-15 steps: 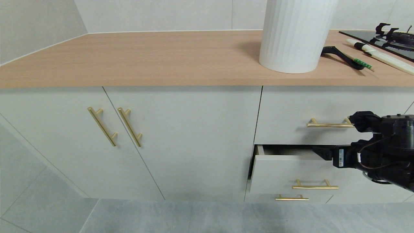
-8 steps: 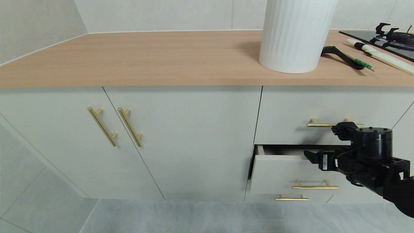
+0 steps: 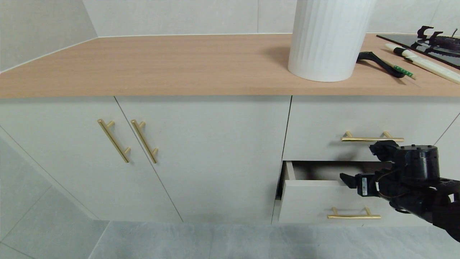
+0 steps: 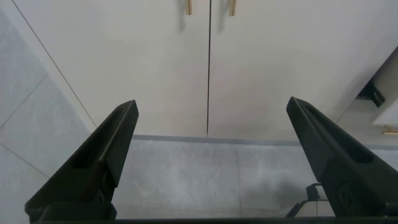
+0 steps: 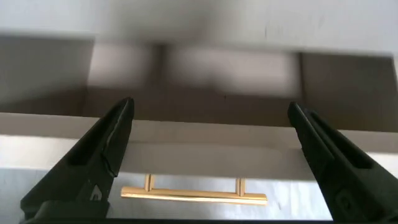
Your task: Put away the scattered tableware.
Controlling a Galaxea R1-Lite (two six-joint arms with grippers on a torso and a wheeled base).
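The counter (image 3: pixel 143 64) and cabinet doors (image 3: pixel 201 154) are seen from above by the head camera. The drawer (image 3: pixel 316 196) at its lower right is faced closely by the right wrist camera; the doors, by the left.

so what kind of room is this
Probably a kitchen: a wooden countertop over pale cabinets, a gas hob at the counter's right end, and utensils lying beside it.
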